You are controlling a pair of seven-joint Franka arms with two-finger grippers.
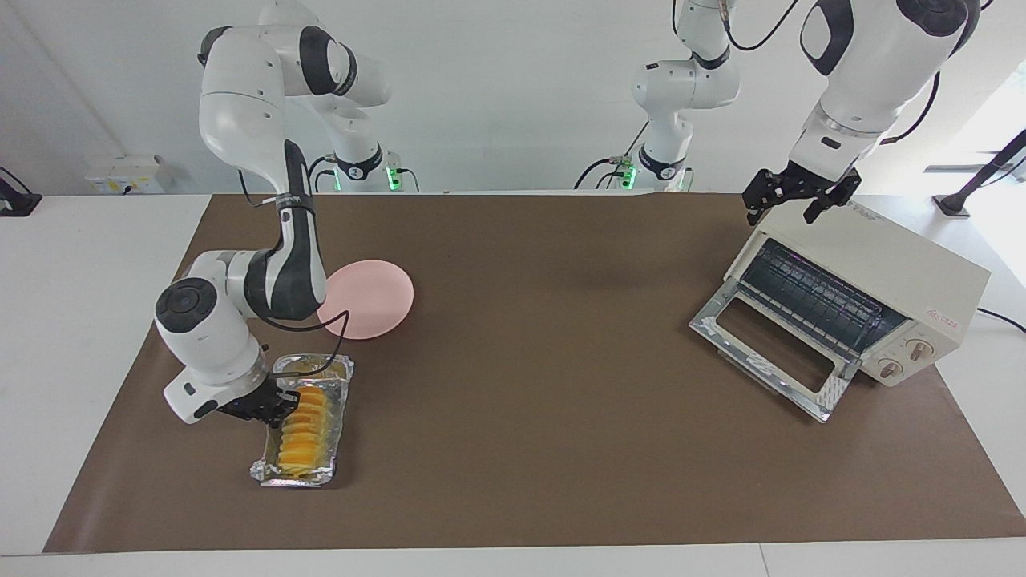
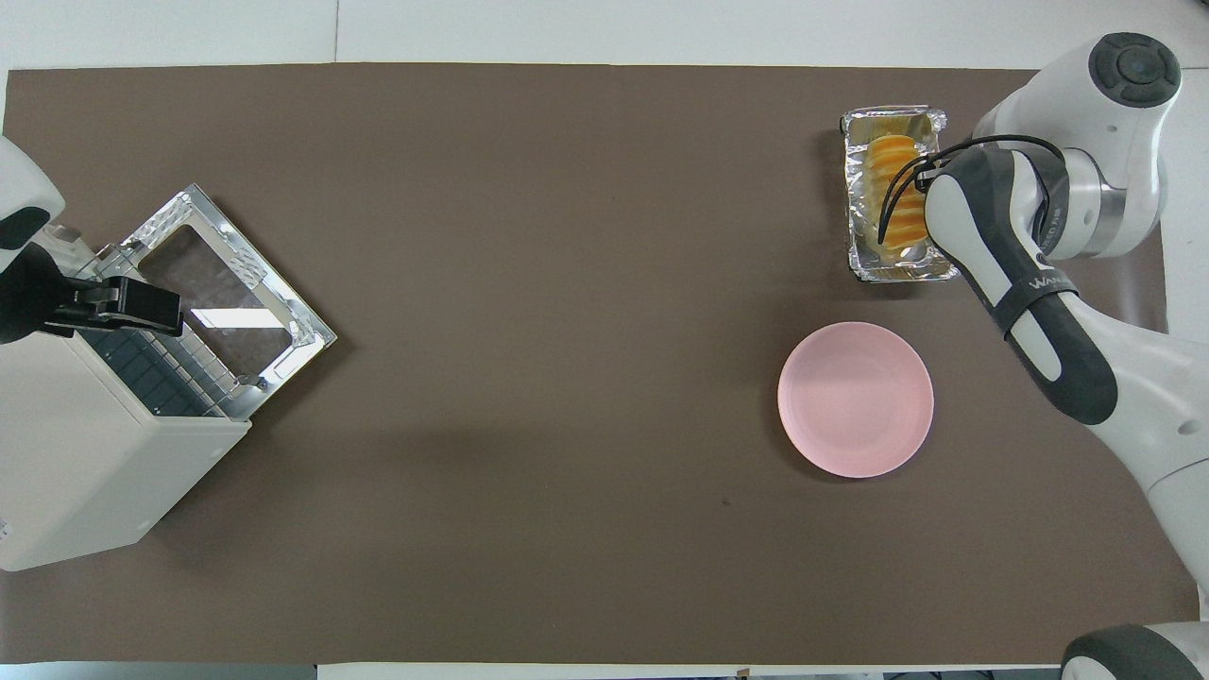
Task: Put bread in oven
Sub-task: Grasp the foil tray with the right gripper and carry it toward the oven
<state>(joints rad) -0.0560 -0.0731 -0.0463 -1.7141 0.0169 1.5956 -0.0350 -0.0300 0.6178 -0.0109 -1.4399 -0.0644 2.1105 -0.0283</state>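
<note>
At lower left, your right hand grips the rim of the bread's foil tray; oven open, transfer remains.

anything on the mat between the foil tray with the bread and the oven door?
Nothing: bare brown mat from the foil tray holding the bread to the oven door, clearest in the overhead view. The pink plate sits off that line, nearer the robots.
</note>
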